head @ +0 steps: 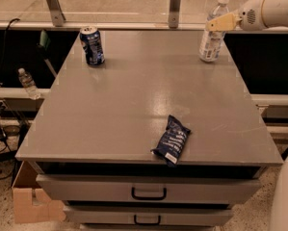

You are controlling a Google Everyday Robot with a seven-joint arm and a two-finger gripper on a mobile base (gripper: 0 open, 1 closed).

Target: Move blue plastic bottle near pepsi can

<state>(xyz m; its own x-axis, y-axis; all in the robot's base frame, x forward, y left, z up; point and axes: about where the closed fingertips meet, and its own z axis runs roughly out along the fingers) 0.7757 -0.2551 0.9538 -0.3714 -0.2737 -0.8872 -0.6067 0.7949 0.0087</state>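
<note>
- Gripper up at the far right corner of the table, reaching in from the right edge of the view on a white arm, cream-coloured tip pointing left.
- Open or closed: impossible to tell (tip overlapping the bottle from this angle, contact not to be made out).
- Blue plastic bottle right at the gripper, standing upright on the tabletop, white cap showing above the gripper, white-and-blue labelled body showing below it.
- Pepsi can well apart from the gripper, off to its left and a little lower in the view, upright near the far left corner of the table, silver top facing up.
- Nearly the whole width of the table between can and bottle.
- Flat dark blue snack bag well below the gripper and somewhat to its left, lying close to the front edge of the table, apart from both can and bottle.
- Small clear bottle far to the left of the gripper and lower, off the table, past its left edge.
- Two drawers with dark handles under the front edge, far below the gripper.
- Cardboard box on the floor, far down and to the left of the gripper, beside the drawers.
</note>
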